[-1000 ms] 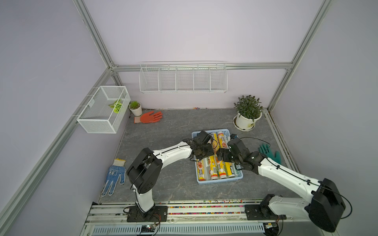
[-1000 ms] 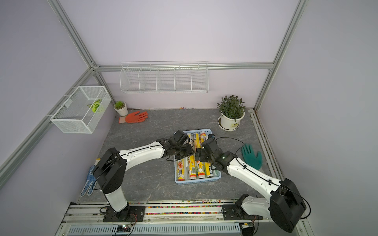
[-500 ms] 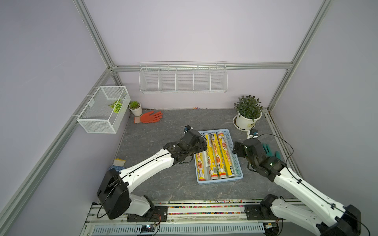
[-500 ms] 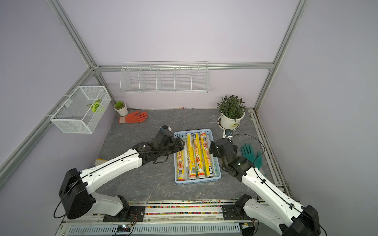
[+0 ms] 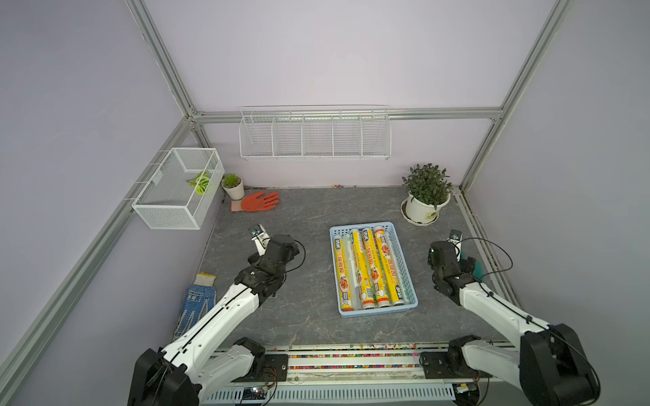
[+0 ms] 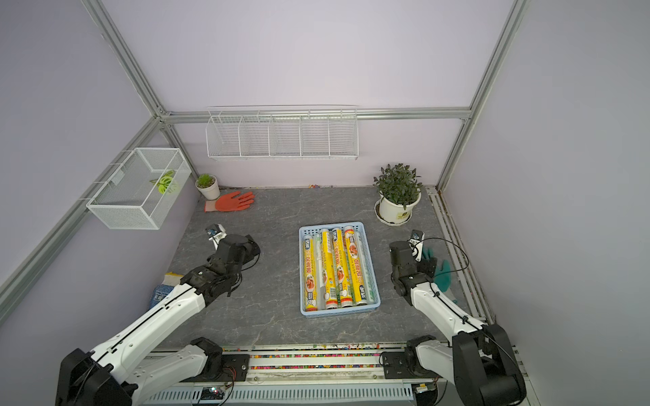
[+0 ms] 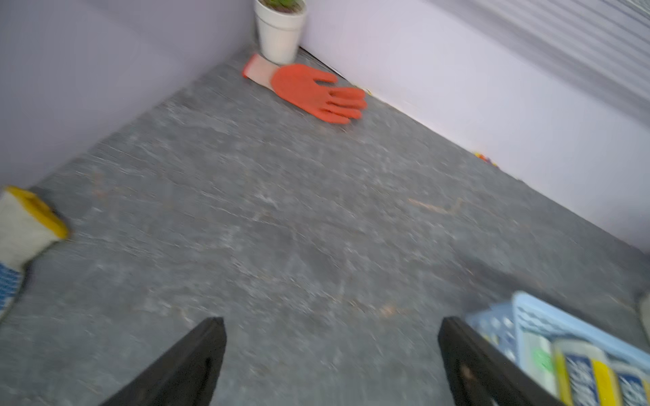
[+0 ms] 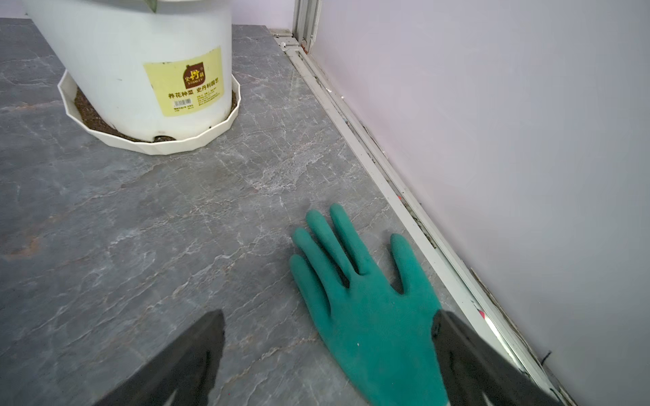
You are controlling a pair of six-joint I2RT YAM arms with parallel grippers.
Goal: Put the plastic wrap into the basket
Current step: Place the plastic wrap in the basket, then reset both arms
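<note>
On the left wall hangs a wire box (image 5: pixel 177 189) with one green leaf (image 5: pixel 199 182) in it. Below it, a blue glove (image 5: pixel 197 304) lies at the bench (image 5: pixel 309 211) edge beside the left arm. In the far left corner stands a small pot (image 5: pixel 233 186), and an orange glove (image 5: pixel 258 202) lies flat, touching its base. The left end effector (image 7: pixel 330 321) hangs over bare bench with its fingers spread wide and nothing between them; only bare bench separates it from the basket (image 5: pixel 364 225). A five-bay wire rack (image 5: pixel 314 135) is on the back wall. The basket sits mid-bench holding all the rolls (image 5: pixel 374 270) in view, lying lengthwise. Four yellow ones show on top, with clear-white ones between and beside them, so the full count cannot be told. One larger plant (image 5: pixel 425 191) stands in the far right corner. The right end effector (image 8: pixel 329 314) is also spread and empty, above a green glove (image 8: pixel 373 323) by the right rail. That makes three gloves, two pots and two wire holders.
</note>
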